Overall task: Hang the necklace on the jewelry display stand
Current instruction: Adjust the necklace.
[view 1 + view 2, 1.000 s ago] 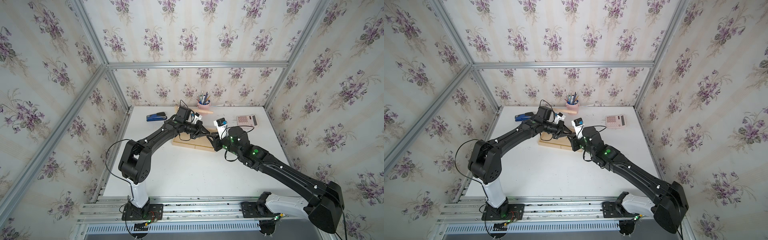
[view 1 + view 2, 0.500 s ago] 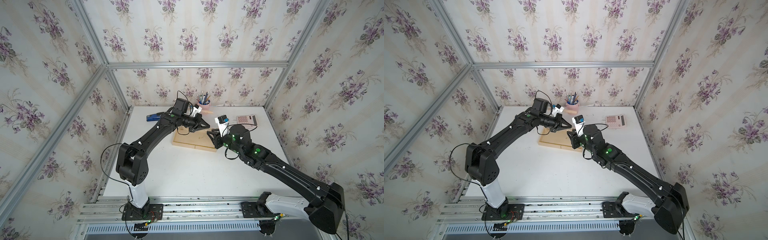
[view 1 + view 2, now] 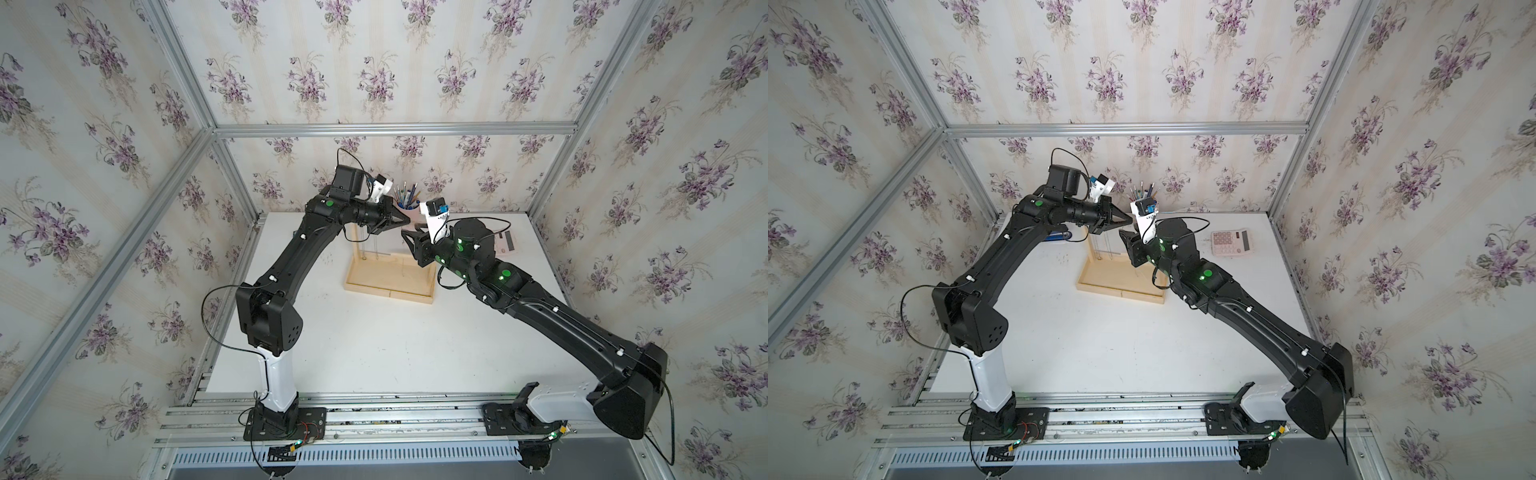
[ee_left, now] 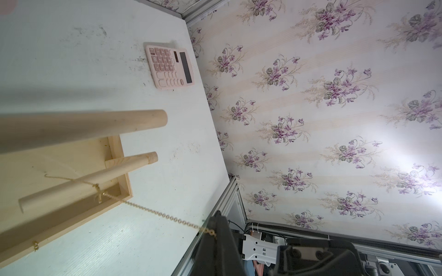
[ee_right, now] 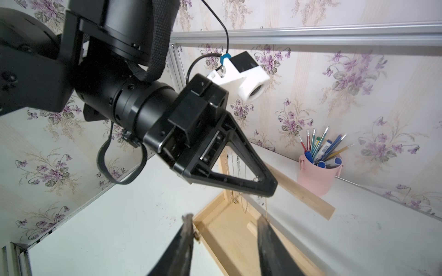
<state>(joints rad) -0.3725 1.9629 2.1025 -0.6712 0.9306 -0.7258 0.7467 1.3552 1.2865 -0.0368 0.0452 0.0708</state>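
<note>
Noting left tool (image 5: pixel 269 187) pinched shut on the necklace (image 4: pixel 153 211). The left wrist view shows the gold chain running straight from its tip toward the lower rod of the jewelry display stand (image 3: pixel 390 280), at the back of the bench (image 3: pixel 374 353). Right wrist view shows right tool (image 5: pixel 224 218) with jaws apart above the tray. Chain too fine to see in both top views.

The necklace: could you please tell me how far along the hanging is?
Done: the necklace is picked up, pinched in the shut left claw. In hand: its gold chain runs from that claw across the lower bar of the jewelry display stand; the right claw is open nearby. Left: the chain is not yet released, so it likely needs settling on the bar before the left claw lets go.
</note>
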